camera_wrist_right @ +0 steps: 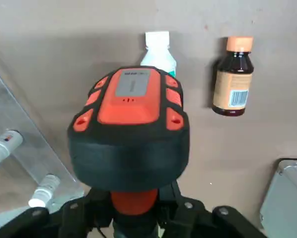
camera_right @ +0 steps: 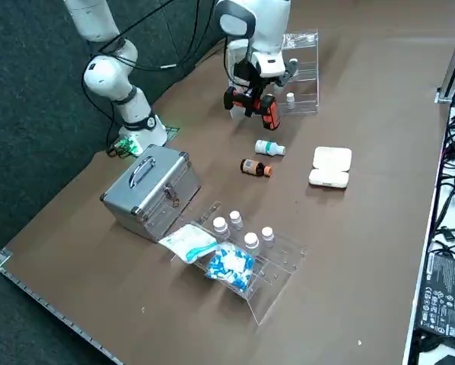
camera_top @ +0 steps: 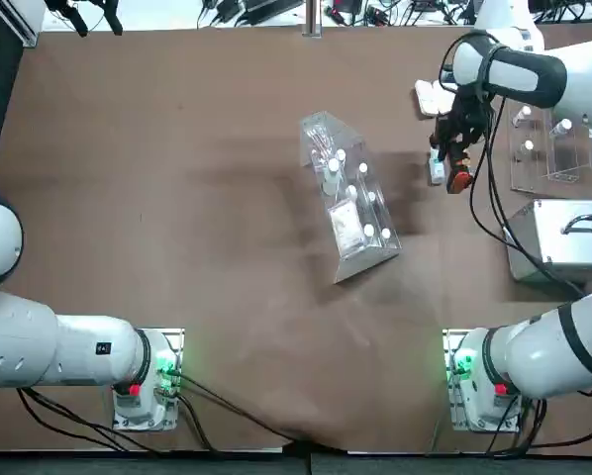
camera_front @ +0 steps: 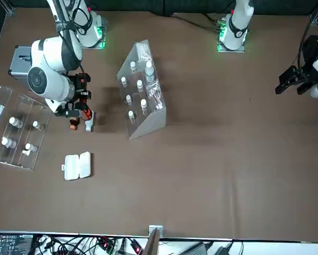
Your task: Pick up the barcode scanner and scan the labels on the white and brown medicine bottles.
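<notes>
The right gripper (camera_wrist_right: 133,218) is clamped on the scanner (camera_wrist_right: 129,126), held w/ its head aimed down at the white bottle (camera_wrist_right: 158,52) directly beneath, the brown bottle (camera_wrist_right: 233,77) lying just beside on the desk (camera_wrist_right: 64,44), so labels face up for scanning.

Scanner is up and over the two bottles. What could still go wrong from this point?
The right gripper holds the barcode scanner above the white bottle, which it partly hides in the wrist view; a descent might knock that bottle and send it rolling. The brown bottle lies apart to one side, so a scan aimed here may miss its label. The clear vial rack stands close behind the arm, so a swing could clip it.
</notes>
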